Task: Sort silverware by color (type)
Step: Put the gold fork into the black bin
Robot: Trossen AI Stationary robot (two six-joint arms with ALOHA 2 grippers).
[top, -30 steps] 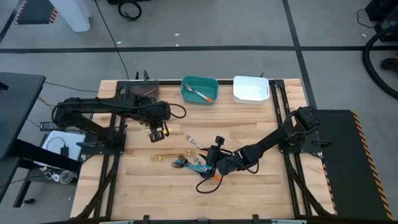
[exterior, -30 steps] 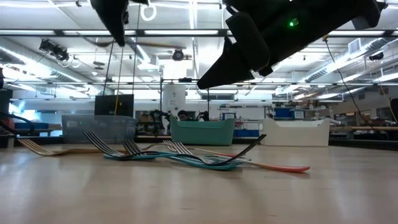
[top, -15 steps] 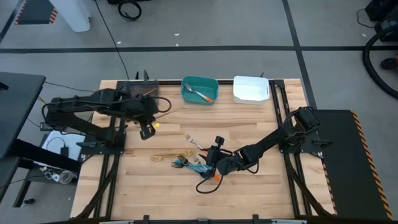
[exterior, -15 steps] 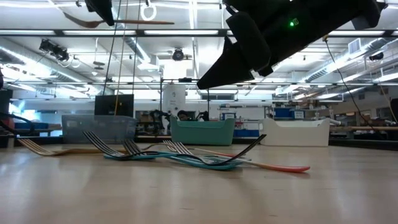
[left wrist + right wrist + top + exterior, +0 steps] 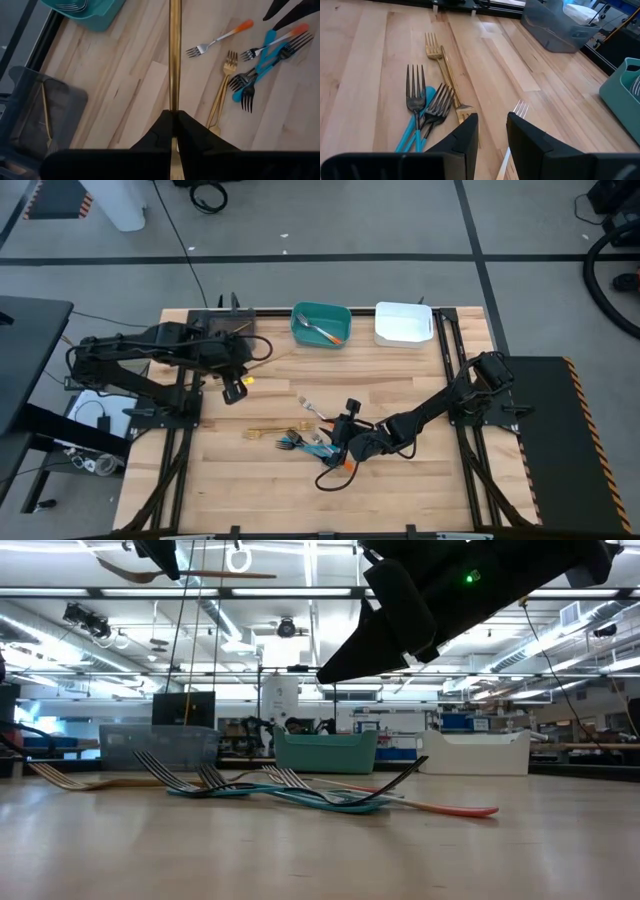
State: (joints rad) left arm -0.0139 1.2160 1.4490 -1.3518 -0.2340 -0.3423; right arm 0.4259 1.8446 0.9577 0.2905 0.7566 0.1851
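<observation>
1. The left gripper (image 5: pixel 233 387) has slid a little further toward the frame's left since a second ago, pinching a thin gold-coloured fork (image 5: pixel 258 353).
2. Next, I think, it should drop the fork in the clear grey plastic bin (image 5: pixel 222 326), upper left.
3. The right gripper (image 5: pixel 342 452), fingers slightly apart, hovers over the loose forks (image 5: pixel 300 442) at lower centre.

Forks (image 5: pixel 305 442) between both arms

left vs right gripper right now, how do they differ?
1. The left gripper is shut on a gold utensil; the right gripper is open and empty.
2. The left gripper is raised near the grey bin; the right gripper hangs low over the fork pile.

Both are dark two-finger grippers.
</observation>
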